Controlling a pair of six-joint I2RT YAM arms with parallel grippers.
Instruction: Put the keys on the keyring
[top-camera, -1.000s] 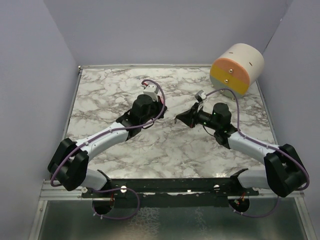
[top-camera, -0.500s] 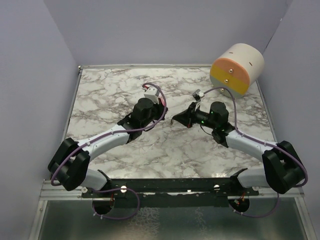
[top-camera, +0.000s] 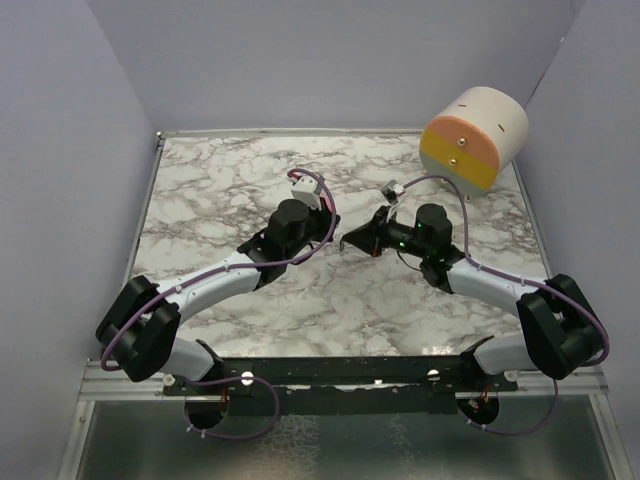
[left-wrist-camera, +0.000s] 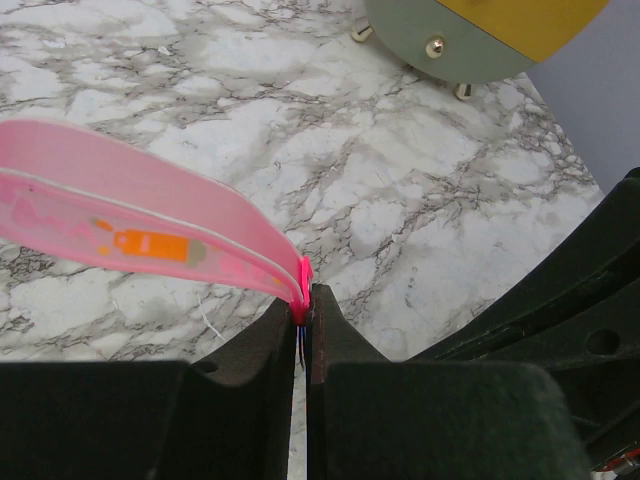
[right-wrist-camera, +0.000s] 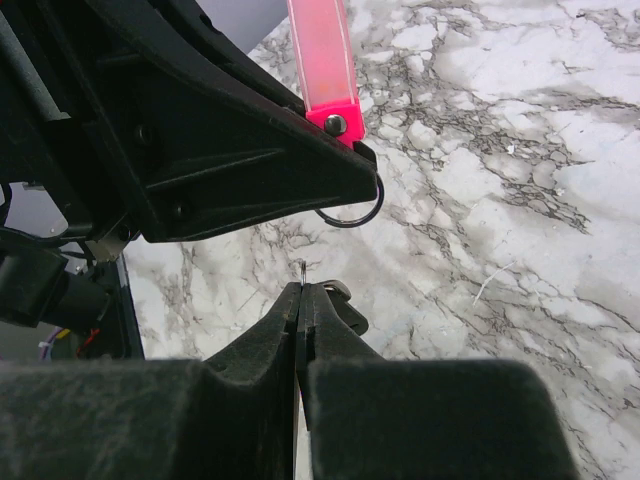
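Mid-frame, the left gripper (left-wrist-camera: 307, 302) pinches the keyring (right-wrist-camera: 322, 60), its ring (right-wrist-camera: 352, 208) dangling just above the key (right-wrist-camera: 303, 270) clamped in the tightly closed right gripper (right-wrist-camera: 300, 298), so a misaimed push could knock the ring aside.

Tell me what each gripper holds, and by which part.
Left gripper pinches the pink keyring at its ring end; right gripper pinches the key, mostly hidden.
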